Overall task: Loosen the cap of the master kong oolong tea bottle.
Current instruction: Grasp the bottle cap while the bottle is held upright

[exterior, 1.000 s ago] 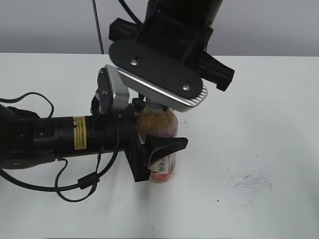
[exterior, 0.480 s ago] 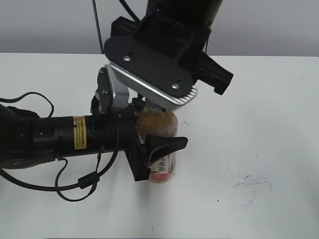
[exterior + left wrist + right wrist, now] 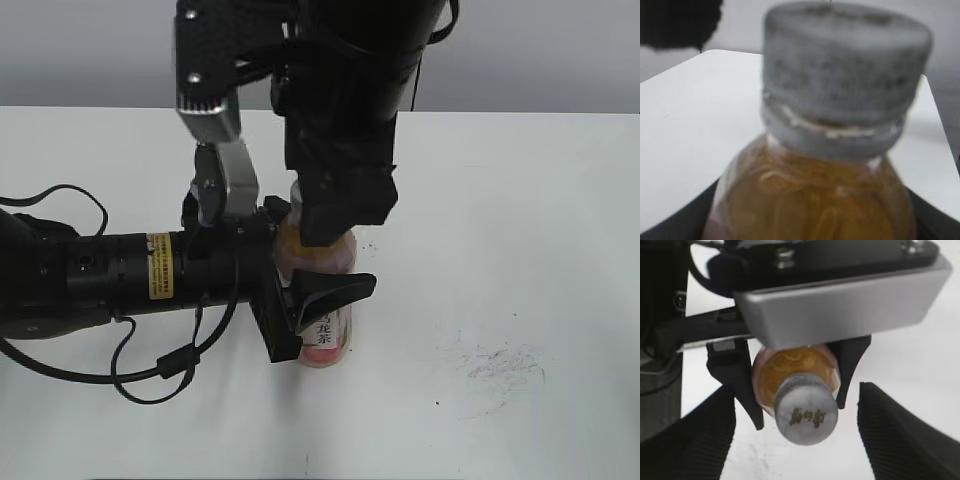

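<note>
A white tabletop fills the exterior view. Just left of centre stands the master kong oolong tea bottle, upright, its amber-pink tea and pink and white label partly hidden by the arms.

The left end effector reaches in from the left edge, and its black fingers clamp the bottle's body from both sides, holding it.

The right end effector hangs from the top of the frame, directly over the bottle's neck. In the right wrist view its jaws stand wide apart, one at the lower left and one at the lower right, with the cap between them and touching neither.

In the left wrist view the ribbed cap fills the upper centre, blurred, seated on the neck above the tea.
</note>
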You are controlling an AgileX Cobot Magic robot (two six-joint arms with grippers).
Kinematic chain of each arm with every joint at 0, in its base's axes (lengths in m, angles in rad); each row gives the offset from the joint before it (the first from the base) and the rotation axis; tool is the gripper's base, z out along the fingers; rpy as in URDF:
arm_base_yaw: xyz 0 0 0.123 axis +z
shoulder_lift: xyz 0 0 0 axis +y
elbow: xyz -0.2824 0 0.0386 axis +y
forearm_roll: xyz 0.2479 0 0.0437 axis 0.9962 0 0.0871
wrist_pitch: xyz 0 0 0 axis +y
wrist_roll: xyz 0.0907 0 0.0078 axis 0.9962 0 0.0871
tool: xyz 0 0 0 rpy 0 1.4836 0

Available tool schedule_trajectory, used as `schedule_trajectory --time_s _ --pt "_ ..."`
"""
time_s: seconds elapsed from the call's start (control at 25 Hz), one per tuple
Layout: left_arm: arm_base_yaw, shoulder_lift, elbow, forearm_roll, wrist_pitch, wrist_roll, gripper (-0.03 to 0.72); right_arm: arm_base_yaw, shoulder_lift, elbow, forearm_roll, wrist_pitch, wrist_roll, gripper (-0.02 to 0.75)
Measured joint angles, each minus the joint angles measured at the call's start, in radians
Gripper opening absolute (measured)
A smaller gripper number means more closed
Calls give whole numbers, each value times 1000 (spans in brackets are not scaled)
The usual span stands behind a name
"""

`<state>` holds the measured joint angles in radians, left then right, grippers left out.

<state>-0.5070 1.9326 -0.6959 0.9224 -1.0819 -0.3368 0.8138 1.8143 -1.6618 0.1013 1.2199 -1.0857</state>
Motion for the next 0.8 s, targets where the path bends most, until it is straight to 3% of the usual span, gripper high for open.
schedule_trajectory --time_s 0.52,0.8 --pt "0 0 0 -6 0 -1 447 0 1 0 -1 0 853 546" --pt "0 0 0 -6 0 -2 447 0 1 0 -46 0 1103 491"
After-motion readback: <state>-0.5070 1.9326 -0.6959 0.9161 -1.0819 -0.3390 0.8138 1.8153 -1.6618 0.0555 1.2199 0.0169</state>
